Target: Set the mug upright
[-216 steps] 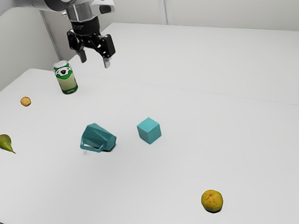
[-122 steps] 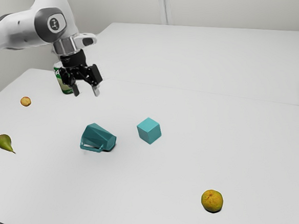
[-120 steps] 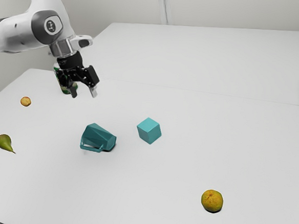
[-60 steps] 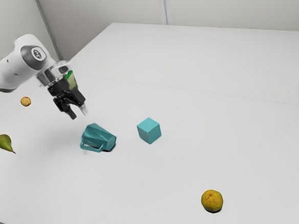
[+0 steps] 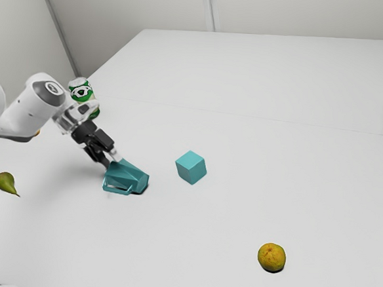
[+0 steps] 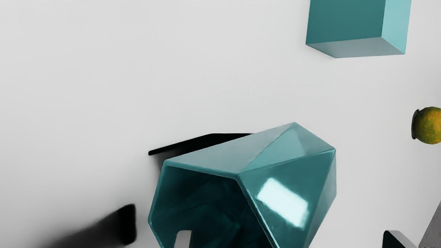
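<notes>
- The white table (image 5: 239,212) runs under everything and carries all the loose things.
- The arm (image 5: 42,101), white with grey bands, comes in from the exterior view's left and slants down toward the mug.
- The black gripper (image 5: 111,162) is released, nothing grasped; it is tilted, with its tips at the mug's open end. In the wrist view the two fingertips stand wide apart, one overlapping the dark mouth, the other out past the mug's side wall. I cannot tell whether either touches it.
- The teal mug (image 5: 129,176), faceted and glossy, lies on its side on the table, not upright. Its mouth faces the gripper and its base points toward the exterior view's right. The handle (image 5: 117,191) is on the side nearer the exterior camera.
- The green can (image 5: 82,92) stands beyond the gripper, partly hidden behind the arm's hand.
- The teal cube (image 5: 190,168) sits near the mug, apart from it, on the exterior view's right of it.
- The yellow-orange fruit (image 5: 271,257) rests well apart from the rest, at the exterior view's lower right.
- The green pear (image 5: 5,182) lies at the exterior view's left, its thin end toward the mug's side.
- A small orange fruit (image 5: 37,133) peeks out from behind the arm, mostly hidden.
</notes>
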Controlling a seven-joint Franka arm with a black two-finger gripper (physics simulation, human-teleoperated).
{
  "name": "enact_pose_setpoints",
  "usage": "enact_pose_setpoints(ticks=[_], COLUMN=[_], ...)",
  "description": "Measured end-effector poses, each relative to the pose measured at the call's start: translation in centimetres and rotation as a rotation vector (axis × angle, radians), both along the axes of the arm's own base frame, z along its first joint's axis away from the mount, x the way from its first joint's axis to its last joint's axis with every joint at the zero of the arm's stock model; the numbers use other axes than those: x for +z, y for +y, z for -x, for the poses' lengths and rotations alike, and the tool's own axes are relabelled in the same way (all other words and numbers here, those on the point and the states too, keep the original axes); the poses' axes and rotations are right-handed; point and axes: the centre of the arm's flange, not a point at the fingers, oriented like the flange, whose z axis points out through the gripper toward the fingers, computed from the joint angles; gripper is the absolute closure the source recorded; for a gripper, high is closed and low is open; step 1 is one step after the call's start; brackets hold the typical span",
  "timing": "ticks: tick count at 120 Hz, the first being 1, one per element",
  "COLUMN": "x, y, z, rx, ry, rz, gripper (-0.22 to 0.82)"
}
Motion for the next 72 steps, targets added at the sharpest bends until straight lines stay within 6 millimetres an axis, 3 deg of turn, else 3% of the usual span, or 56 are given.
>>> enact_pose_setpoints(ticks=[9,36,72], x=[-0.1,-1.0,-0.3], y=[-0.5,-1.2,-2.2], z=[0.0,0.7,0.7], rx=[-0.016,-0.05,-0.105], ry=[-0.009,-0.011,-0.038], rz=[0.024,0.08,0.115], gripper=[0.02,0.22,0.63])
